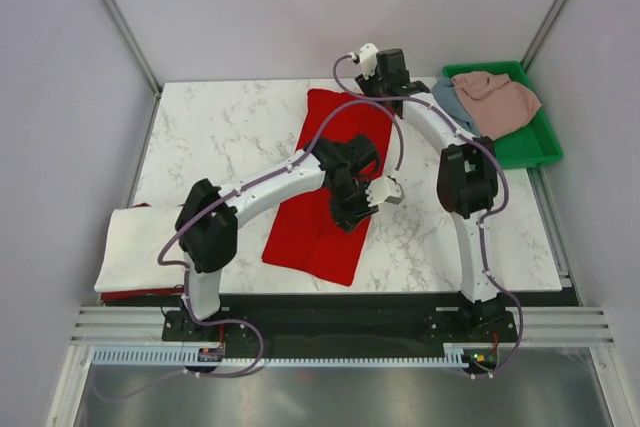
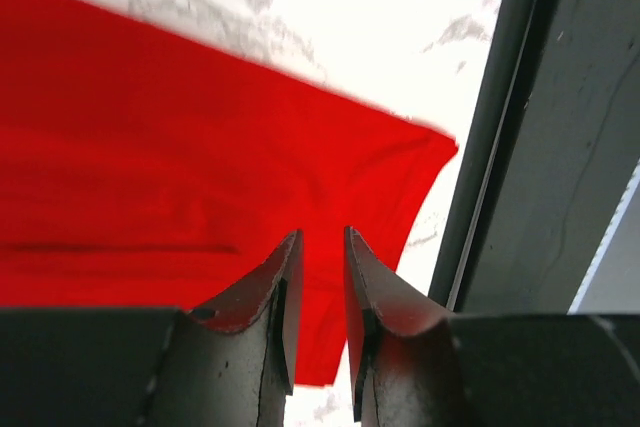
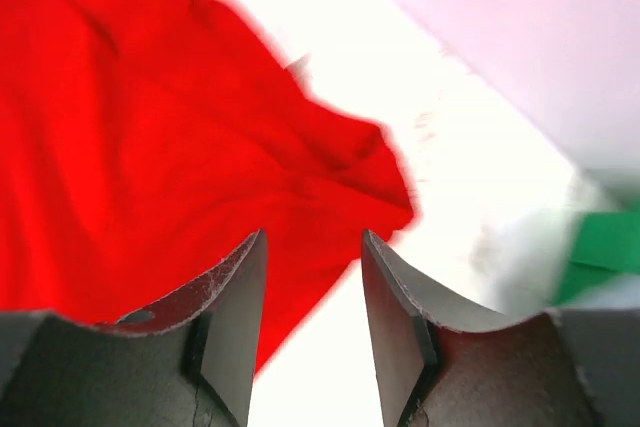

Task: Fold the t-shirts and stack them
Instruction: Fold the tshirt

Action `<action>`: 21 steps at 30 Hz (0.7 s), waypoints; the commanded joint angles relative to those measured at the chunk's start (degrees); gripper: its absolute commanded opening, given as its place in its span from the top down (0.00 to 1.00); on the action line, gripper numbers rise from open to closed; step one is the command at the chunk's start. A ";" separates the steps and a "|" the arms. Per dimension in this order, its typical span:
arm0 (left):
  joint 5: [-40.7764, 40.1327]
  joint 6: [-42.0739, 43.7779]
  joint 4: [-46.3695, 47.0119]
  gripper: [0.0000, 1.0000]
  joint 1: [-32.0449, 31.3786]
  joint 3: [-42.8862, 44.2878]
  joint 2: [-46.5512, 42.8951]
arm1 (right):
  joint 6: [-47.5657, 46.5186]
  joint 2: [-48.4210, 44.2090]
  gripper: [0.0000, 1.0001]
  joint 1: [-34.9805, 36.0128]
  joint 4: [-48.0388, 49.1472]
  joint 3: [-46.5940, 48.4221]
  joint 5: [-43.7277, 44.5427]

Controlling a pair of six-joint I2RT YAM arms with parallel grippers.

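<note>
A red shirt [image 1: 325,217] lies folded into a long strip in the middle of the marble surface [image 1: 230,132], running from upper centre to lower centre of the frame. The left gripper [image 2: 320,277] hangs over the strip's lower half, its fingers only narrowly apart and holding nothing. The right gripper [image 3: 312,287] is above the strip's upper end, spread wider and also empty. In the upper right, a green tray [image 1: 535,147] holds a crumpled pink shirt [image 1: 500,97] lying on a grey-blue shirt [image 1: 448,99]. A folded white shirt [image 1: 135,247] sits at the lower left edge.
</note>
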 commanded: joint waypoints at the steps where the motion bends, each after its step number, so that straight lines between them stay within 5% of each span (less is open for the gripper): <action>1: -4.06 -0.06 3.79 0.70 0.90 -7.77 -4.24 | 4.52 -10.38 0.50 -1.07 5.54 -5.06 -2.97; 12: -5.04 -0.06 19.45 0.70 2.57 -25.36 -3.37 | 13.22 -8.90 0.55 -2.83 -8.35 -13.07 -19.66; 21: -2.58 -3.92 24.46 0.70 2.48 -27.49 0.84 | 11.38 -2.84 0.56 -2.83 -9.59 -11.77 -18.18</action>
